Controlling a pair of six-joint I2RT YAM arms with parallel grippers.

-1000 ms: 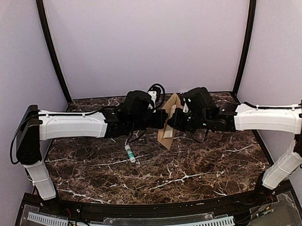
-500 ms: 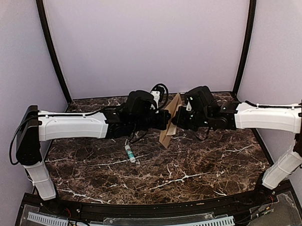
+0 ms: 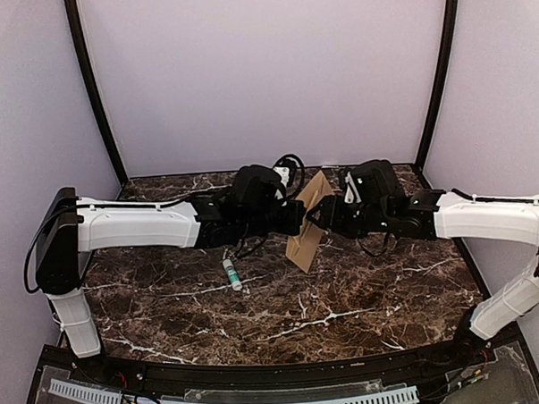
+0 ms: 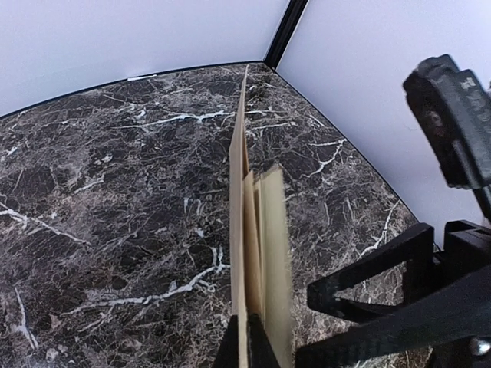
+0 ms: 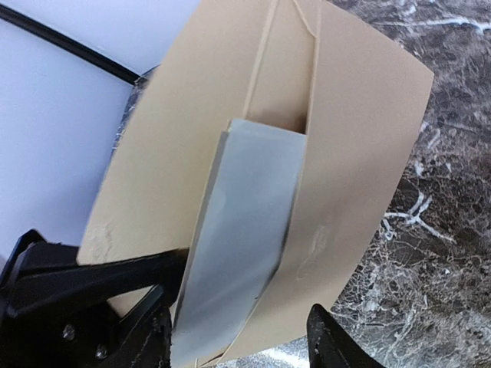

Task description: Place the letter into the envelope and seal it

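Now that both arms have slid together toward the right arm's side, the envelope (image 3: 308,225) hangs above the tabletop (image 3: 345,297), pinched edge-on in the closed left gripper (image 4: 242,345). The folded letter (image 5: 242,230) sits partly in its pocket. Its free end lies between the right gripper's (image 5: 239,331) spread fingers. Insertion looks unfinished, sealing not begun.

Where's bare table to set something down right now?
Free: front right of the table, from the white tube to the right edge; also the front strip left of the tube. Crowded: back centre, around the envelope.
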